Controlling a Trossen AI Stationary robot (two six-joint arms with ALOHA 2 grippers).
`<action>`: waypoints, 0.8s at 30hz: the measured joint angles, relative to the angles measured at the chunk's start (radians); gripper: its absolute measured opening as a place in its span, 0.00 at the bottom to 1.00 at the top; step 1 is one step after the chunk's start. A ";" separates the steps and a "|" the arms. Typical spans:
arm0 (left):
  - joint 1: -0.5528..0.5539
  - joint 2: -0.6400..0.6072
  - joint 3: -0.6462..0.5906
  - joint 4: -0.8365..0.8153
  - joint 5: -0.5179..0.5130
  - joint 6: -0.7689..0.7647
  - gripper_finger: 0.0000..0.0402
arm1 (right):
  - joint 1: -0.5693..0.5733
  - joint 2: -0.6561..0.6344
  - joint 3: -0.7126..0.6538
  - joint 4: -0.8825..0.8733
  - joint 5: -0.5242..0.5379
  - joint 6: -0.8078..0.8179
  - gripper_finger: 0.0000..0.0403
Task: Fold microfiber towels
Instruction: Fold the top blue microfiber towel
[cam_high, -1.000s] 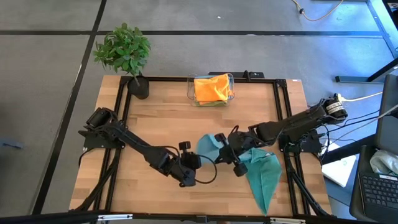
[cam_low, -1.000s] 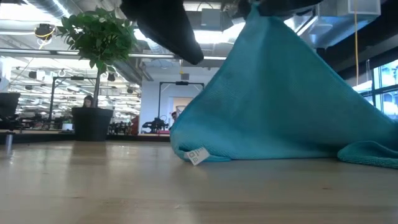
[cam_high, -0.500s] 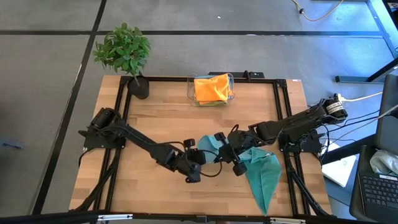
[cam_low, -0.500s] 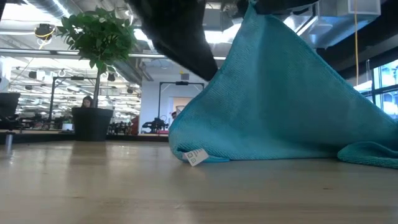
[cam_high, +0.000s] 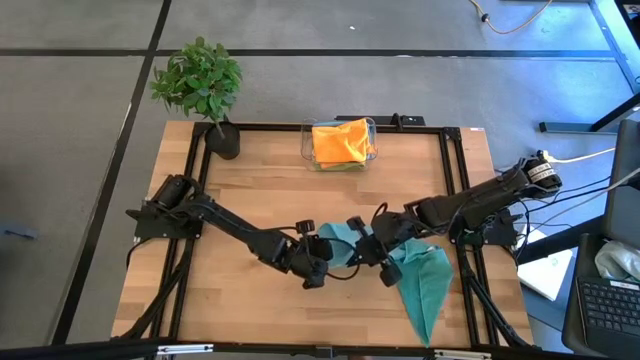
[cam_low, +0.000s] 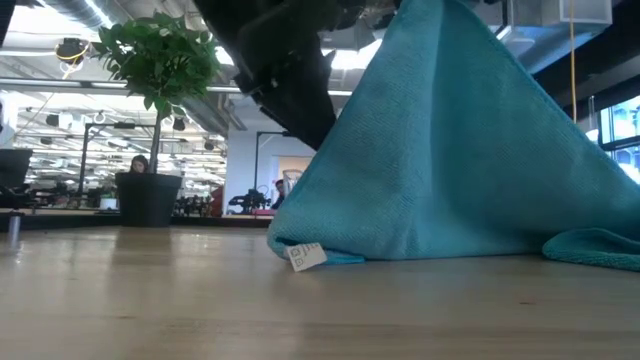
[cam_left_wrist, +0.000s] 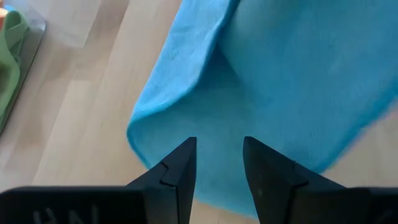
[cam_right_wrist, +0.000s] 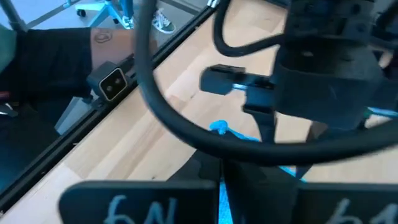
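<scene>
A teal towel (cam_high: 418, 282) lies at the table's middle right, with a raised part (cam_high: 338, 240) toward the centre. In the low view it stands like a tent (cam_low: 450, 170), and its lower edges and its tagged corner (cam_low: 304, 257) rest on the table. My right gripper (cam_high: 374, 246) is shut on the towel's top. My left gripper (cam_high: 320, 262) is open at the towel's left side, and its fingertips (cam_left_wrist: 217, 163) point at the cloth's folded left edge (cam_left_wrist: 168, 112). My right gripper pinches a thin ridge of the teal cloth (cam_right_wrist: 222, 198) between its two fingers, at the tent's peak (cam_low: 420, 12). One layer or several, I cannot tell. The towel hangs below the fingers, drawn up into a cone, with its lower edges on the table. My left gripper: whether its open fingers touch the cloth, I cannot tell.
A clear bin (cam_high: 370, 128) at the far middle holds an orange towel (cam_high: 340, 142), with green cloth (cam_left_wrist: 9, 50) under it. A potted plant (cam_high: 200, 85) stands at the far left corner. Bare wood lies along the near left of the table.
My left gripper has come down at the teal towel's left side. In the low view the towel's tagged corner has slid a little along the table, and the cloth stands steeper under my right gripper.
</scene>
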 joint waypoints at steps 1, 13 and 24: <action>0.002 0.000 0.000 -0.002 -0.004 0.000 0.31 | 0.000 0.000 0.000 -0.003 0.001 0.005 0.02; 0.004 0.002 0.000 0.003 -0.003 0.001 0.31 | 0.006 0.000 0.000 -0.026 0.002 0.021 0.02; 0.004 0.009 0.000 -0.005 0.031 -0.032 0.31 | 0.027 0.000 0.000 -0.024 0.008 -0.002 0.02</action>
